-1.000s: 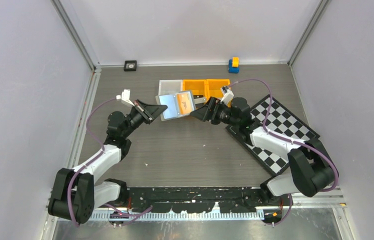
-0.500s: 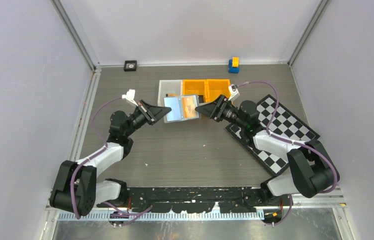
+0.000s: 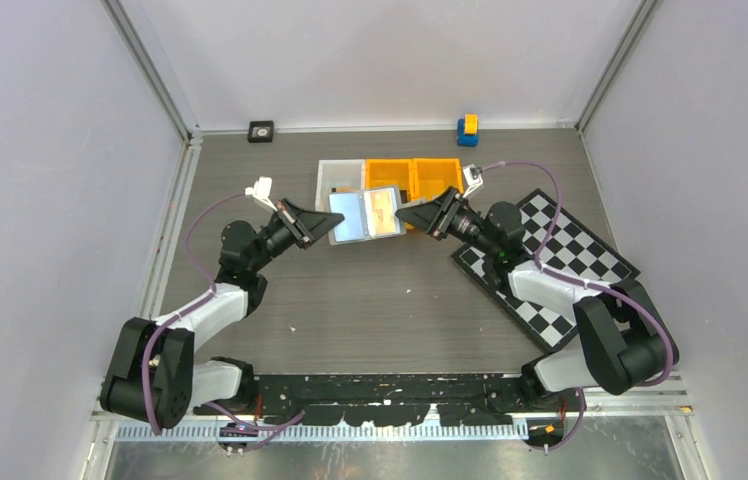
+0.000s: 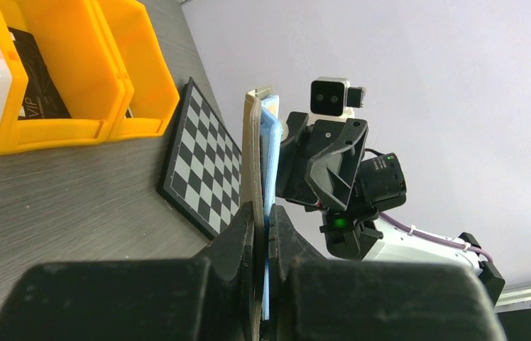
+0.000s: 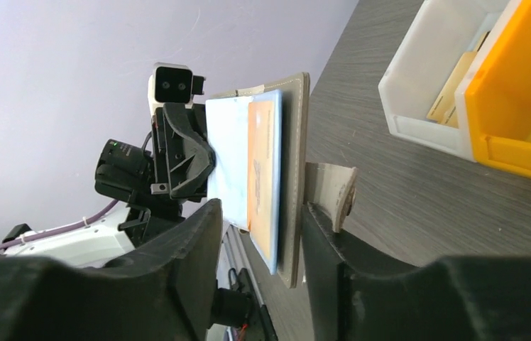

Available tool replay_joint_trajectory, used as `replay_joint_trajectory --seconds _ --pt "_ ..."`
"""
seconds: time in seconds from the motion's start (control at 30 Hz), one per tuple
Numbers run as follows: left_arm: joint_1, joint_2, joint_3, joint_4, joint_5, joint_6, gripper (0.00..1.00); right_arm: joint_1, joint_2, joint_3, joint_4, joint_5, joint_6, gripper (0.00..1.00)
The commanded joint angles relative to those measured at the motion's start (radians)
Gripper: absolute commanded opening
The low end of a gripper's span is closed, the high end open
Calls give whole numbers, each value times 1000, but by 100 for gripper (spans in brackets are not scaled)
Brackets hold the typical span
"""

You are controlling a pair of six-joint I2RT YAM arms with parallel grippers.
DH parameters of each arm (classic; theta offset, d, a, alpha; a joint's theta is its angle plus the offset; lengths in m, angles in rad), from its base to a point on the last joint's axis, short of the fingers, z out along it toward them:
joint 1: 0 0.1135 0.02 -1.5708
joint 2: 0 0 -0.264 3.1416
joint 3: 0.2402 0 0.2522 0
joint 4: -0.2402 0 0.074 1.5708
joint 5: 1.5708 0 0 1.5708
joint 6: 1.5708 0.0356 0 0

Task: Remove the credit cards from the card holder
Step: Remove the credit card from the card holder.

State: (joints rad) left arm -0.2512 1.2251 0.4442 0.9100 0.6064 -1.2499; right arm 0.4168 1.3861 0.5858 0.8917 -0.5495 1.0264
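Note:
The grey card holder [image 3: 350, 216] is held open and flat above the table, in front of the bins. My left gripper [image 3: 326, 223] is shut on its left edge; in the left wrist view the jaws [image 4: 263, 222] pinch the card holder [image 4: 253, 153] edge-on. An orange credit card [image 3: 381, 207] sits in its pale blue pocket and also shows in the right wrist view [image 5: 263, 170]. My right gripper [image 3: 404, 213] is open, with its fingers on either side of the card holder's [image 5: 293, 170] right edge and not closed on it. A black card [image 4: 35, 78] lies in an orange bin.
A white bin [image 3: 338, 176] holding a tan card [image 5: 454, 89] and two orange bins [image 3: 388, 172] [image 3: 438, 172] stand just behind the card holder. A checkerboard [image 3: 562, 262] lies under the right arm. A blue-yellow block [image 3: 467, 129] and a small black square [image 3: 261, 131] sit by the back wall.
The left gripper has carried the card holder a little to the right. The right gripper rose and turned at its right edge, jaws now less open.

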Motion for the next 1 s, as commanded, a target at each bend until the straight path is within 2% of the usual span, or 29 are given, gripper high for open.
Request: replay_joint_trajectory --seconds 0.0,0.1,0.3,0.43,0.6,0.9,0.97 --pt "-7 0 46 88 32 -7 0 0 17 19 45 -27 7 56" --pt "-8 -9 40 121 34 -14 0 -5 28 25 2 -10 -1 70" --pt "-9 -24 33 133 29 -17 0 -13 58 33 -5 -16 10 76" --pt "-8 -10 36 133 30 -24 0 -16 79 19 125 -61 69 59" --pt "-8 4 37 135 31 -29 0 -17 71 9 185 -80 97 38" --pt "-8 52 52 140 49 -43 0 -19 93 9 262 -109 142 14" --pt "-7 52 51 140 44 -42 0 -19 93 6 267 -106 144 12"
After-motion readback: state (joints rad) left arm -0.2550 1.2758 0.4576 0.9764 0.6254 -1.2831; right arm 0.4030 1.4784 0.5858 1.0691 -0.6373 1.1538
